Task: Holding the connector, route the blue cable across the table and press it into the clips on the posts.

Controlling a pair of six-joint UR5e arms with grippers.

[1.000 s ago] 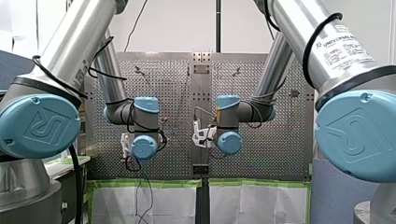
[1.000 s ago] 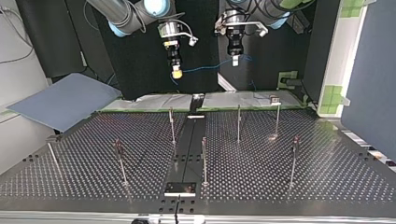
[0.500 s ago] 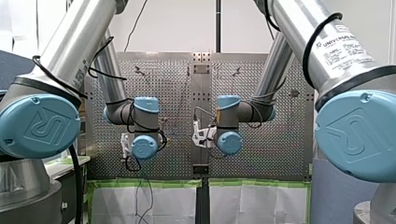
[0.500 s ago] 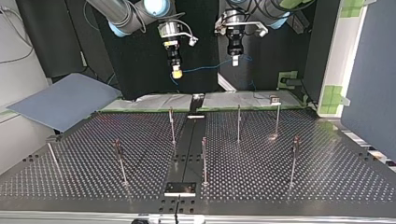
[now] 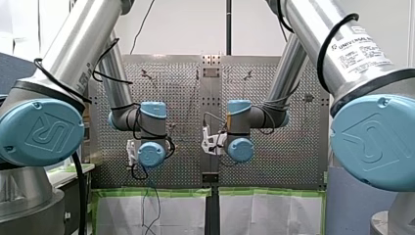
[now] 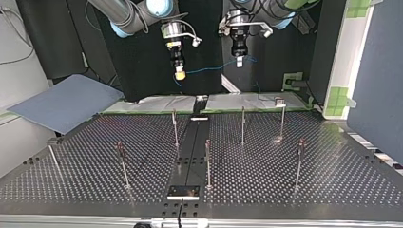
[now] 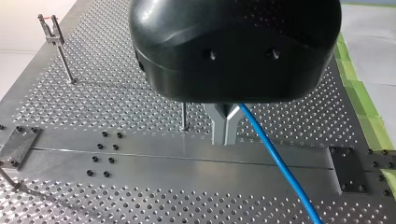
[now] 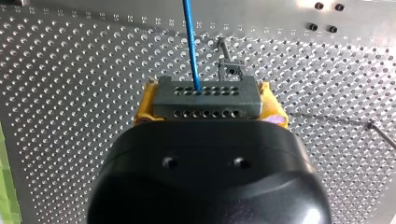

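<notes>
In the right wrist view my right gripper (image 8: pixel 208 94) is shut with its yellow pads (image 8: pixel 144 106) on a grey connector (image 8: pixel 205 106). The blue cable (image 8: pixel 190 42) leaves the connector's top and runs ahead over the perforated table. In the left wrist view my left gripper (image 7: pixel 226 135) has its metal fingers shut on the blue cable (image 7: pixel 280 163), which trails off beside them. In the top view both grippers hang high above the table's far edge: right gripper (image 6: pixel 179 73), left gripper (image 6: pixel 239 61), with the blue cable (image 6: pixel 209 69) strung between them. Thin posts with clips (image 6: pixel 174 128) (image 6: pixel 243 124) stand below.
Several more posts (image 6: pixel 207 161) (image 6: pixel 122 164) (image 6: pixel 299 161) (image 6: pixel 282 118) stand across the table. A grey-blue board (image 6: pixel 62 102) leans at the top view's left. A black plate (image 6: pixel 183 192) sits on the middle rail at the near edge. Green-taped sheets (image 6: pixel 157 103) line the far edge.
</notes>
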